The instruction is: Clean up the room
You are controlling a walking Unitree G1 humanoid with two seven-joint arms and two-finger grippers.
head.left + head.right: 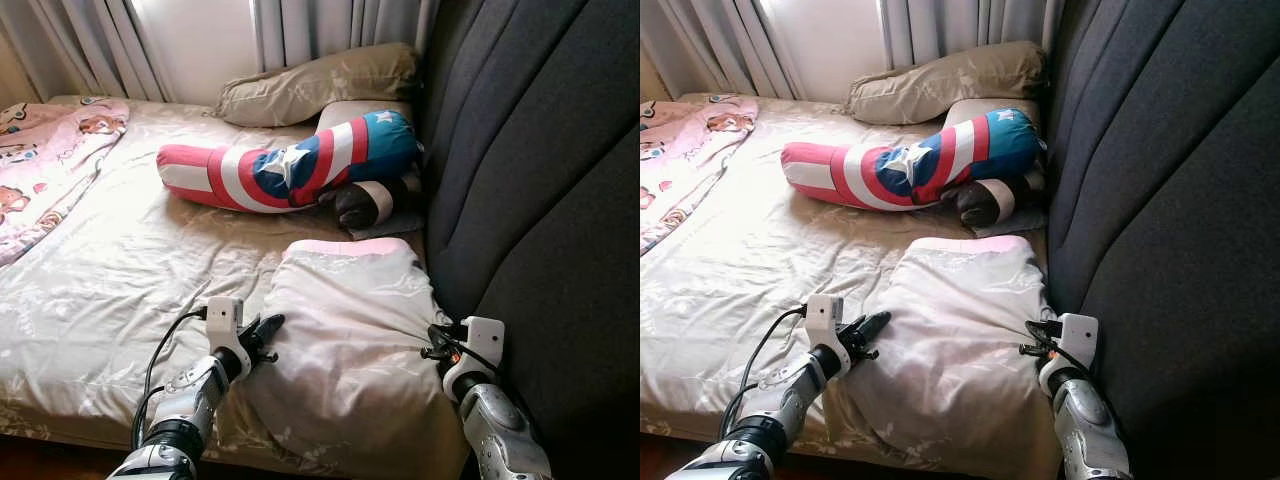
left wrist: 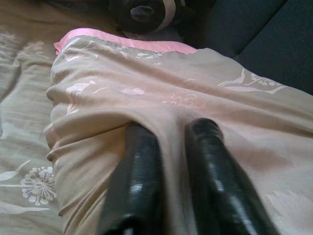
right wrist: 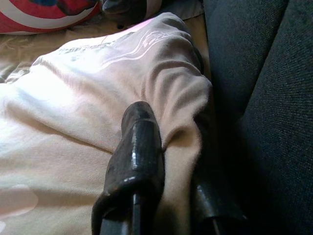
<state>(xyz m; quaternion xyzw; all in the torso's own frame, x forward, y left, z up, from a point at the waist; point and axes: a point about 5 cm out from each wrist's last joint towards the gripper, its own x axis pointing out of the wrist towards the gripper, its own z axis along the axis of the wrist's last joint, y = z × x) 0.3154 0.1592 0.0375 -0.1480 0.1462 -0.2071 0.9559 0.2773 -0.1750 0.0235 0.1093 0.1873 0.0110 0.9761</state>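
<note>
Both arms forward and low, each gripper closed on a fold of cloth.

The left arm [image 1: 185,405] rises from the lower left, silver forearm with a black cable looping beside it, white wrist block on top — its left gripper [image 1: 262,335] reaches toward the right, the two black fingers [image 2: 137,181] nearly parallel with a pinch of fabric between them. The right arm [image 1: 500,430] comes up from the lower right corner; the right gripper [image 1: 438,343] points to the left, its fingers [image 3: 137,156] clamped on a bunched fold — one finger lies on top, the other sits in shadow beneath.
</note>
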